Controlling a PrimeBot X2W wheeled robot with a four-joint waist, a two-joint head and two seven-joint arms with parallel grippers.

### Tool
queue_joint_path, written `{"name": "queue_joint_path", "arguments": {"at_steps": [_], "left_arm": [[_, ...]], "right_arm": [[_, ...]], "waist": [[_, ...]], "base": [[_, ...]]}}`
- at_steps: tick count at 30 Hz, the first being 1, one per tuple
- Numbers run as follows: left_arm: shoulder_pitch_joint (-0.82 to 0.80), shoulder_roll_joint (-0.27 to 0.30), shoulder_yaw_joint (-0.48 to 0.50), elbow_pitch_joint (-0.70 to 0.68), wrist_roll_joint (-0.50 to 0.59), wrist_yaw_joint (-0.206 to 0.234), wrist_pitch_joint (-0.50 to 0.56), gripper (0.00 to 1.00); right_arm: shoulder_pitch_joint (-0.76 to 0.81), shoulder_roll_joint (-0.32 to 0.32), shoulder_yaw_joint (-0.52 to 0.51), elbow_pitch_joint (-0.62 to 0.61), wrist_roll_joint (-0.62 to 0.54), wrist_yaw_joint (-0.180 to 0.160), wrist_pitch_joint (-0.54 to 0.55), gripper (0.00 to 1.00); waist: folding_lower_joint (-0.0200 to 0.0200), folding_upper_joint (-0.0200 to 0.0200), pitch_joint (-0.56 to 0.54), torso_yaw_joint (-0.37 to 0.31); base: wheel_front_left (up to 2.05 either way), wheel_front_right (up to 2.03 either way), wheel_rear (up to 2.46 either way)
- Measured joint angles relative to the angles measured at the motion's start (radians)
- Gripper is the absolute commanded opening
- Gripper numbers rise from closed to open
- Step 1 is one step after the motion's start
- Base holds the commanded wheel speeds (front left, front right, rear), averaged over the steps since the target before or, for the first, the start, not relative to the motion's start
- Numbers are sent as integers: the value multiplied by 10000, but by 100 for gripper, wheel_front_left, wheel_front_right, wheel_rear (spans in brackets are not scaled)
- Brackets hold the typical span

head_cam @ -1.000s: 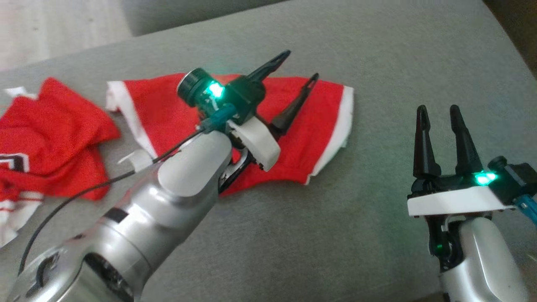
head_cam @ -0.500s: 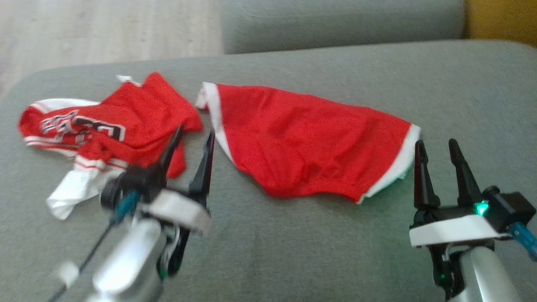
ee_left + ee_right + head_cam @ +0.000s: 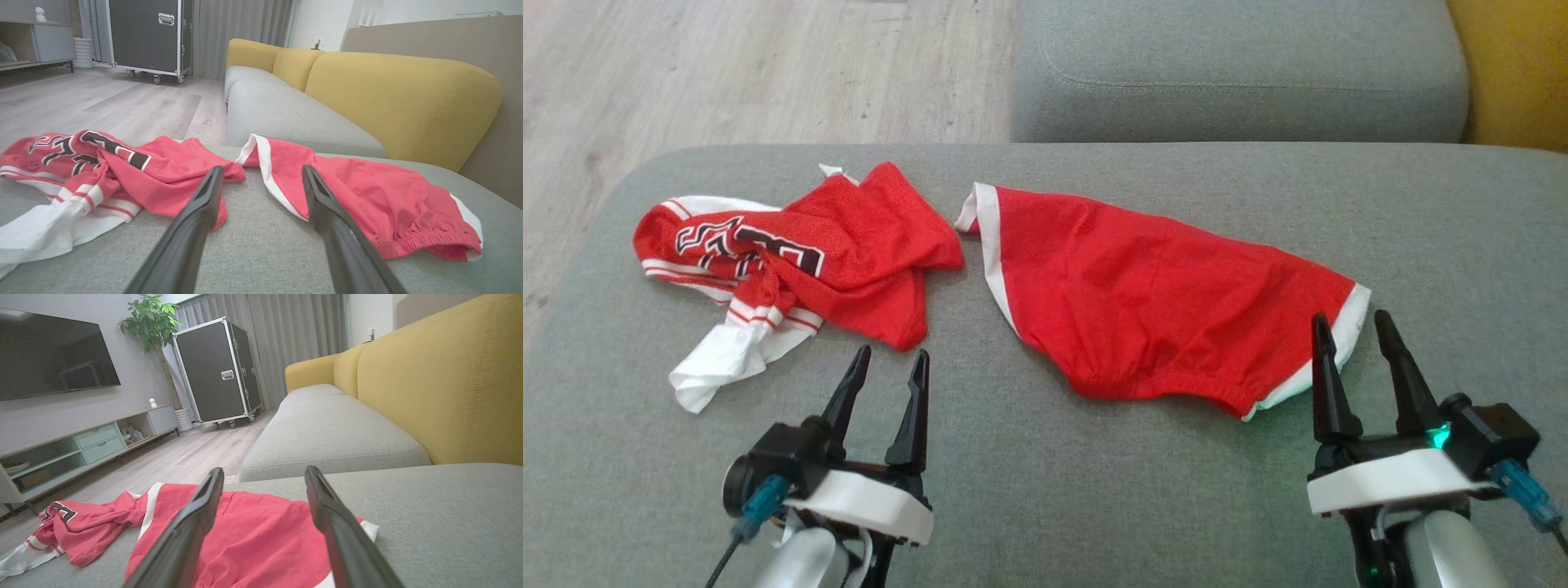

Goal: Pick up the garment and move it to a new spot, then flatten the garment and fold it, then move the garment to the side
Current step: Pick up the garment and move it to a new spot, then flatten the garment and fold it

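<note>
The garment (image 3: 1160, 310) is red with white bands at both ends and lies folded and flat in the middle of the grey sofa seat (image 3: 1094, 490). My left gripper (image 3: 892, 354) hovers open at the lower left, in front of the gap between this garment and a crumpled jersey. The left wrist view has the garment (image 3: 367, 192) ahead to the right of the empty gripper (image 3: 262, 169). My right gripper (image 3: 1350, 318) is open beside the garment's right white edge. In the right wrist view the garment (image 3: 261, 535) lies just ahead under the gripper (image 3: 264, 470).
A crumpled red jersey (image 3: 833, 253) with black lettering and white trim lies left of the garment. Another grey cushion (image 3: 1233, 73) sits behind, a yellow backrest (image 3: 1511, 73) at the right, and wooden floor (image 3: 727, 65) beyond the seat's left edge.
My left arm has drawn back from above the garment to the lower left, still open. The head camera has tilted up, so the whole picture shifted. The right gripper has stayed open.
</note>
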Motion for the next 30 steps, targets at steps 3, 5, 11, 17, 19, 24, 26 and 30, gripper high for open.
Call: {"name": "queue_joint_path", "arguments": {"at_steps": [3,5,11,17,19,24,26,30], "left_arm": [[-9,-121,192,10,148,-125,0,100],[-37,-253,230,81,148,-291,0,100],[-568,-767,-36,848,127,-633,180,100],[-1728,-1302,-485,1722,29,-947,374,100],[-2044,-1448,-660,2157,-107,-959,650,100],[-2502,-1540,-1070,3212,-447,-938,1296,100],[-2674,-1547,-1181,3547,-566,-926,1471,100],[-2970,-1557,-1507,3810,-961,-903,1542,100]], "right_arm": [[0,0,69,6,0,0,0,100],[-1,0,111,6,0,0,0,100],[-23,-2,236,-6,-33,0,0,100],[-259,-2,224,-81,-77,0,0,100],[-415,-2,199,-127,-77,0,0,100],[-679,-4,203,-151,-75,0,0,100],[-682,-2,213,-159,-73,0,0,100],[-701,-4,194,-167,-63,0,0,100]], "waist": [[0,0,19,-108],[0,0,67,-198],[1,0,369,-557],[1,0,890,-986],[3,0,1097,-1135],[3,0,1486,-1596],[3,0,1604,-1784],[3,0,1773,-2099]], "base": [[0,0,0],[0,0,0],[0,0,0],[0,0,0],[0,0,0],[0,0,0],[0,0,0],[0,0,0]]}}
